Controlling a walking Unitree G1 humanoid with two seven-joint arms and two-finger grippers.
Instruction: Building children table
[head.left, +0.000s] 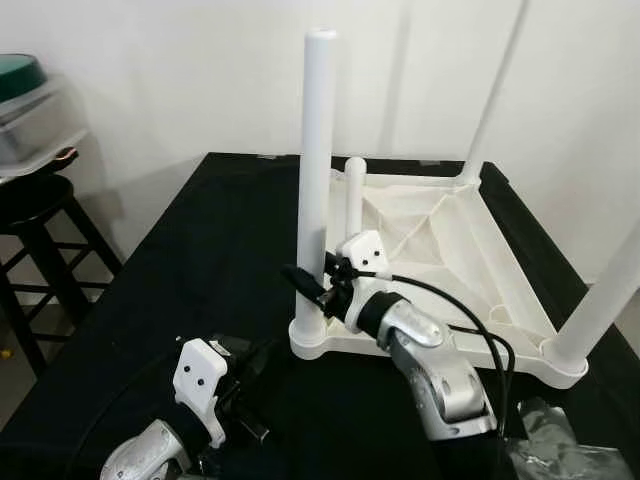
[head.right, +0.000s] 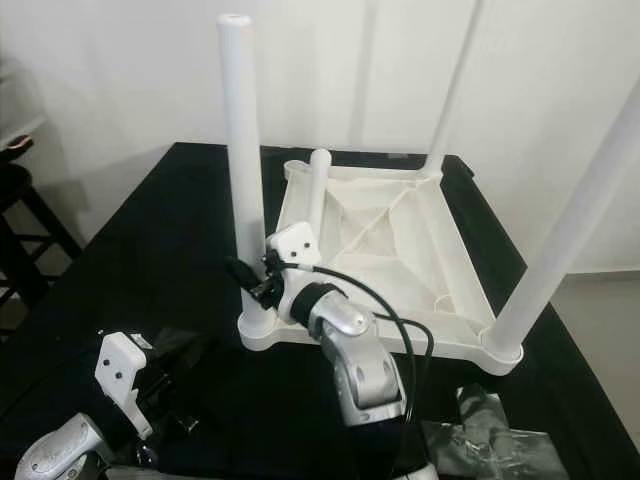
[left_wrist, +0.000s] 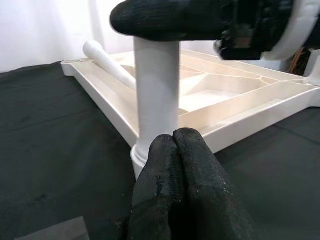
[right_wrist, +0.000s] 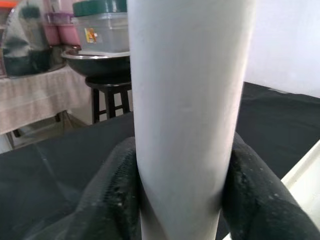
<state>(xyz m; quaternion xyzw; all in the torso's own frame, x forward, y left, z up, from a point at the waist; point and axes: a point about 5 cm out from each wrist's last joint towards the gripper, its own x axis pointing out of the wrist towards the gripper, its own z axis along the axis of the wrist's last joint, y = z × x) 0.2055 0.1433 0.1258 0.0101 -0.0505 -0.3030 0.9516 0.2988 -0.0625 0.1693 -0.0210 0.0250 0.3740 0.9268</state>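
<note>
Right wrist view shows my right tool (head.left: 312, 287) clamped around the upright table leg (head.left: 318, 150); my left tool (left_wrist: 180, 165), fingers pressed together, hovers above the black bench (head.left: 200, 250).

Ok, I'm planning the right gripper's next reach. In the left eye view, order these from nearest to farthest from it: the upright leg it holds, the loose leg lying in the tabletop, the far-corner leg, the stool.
1. Upright leg: clamped in the right gripper, at the tabletop's near-left corner.
2. Loose leg: just behind, leaning inside the upturned tabletop.
3. Far-corner leg: at the back right corner.
4. Stool: off the table, far left.
</note>
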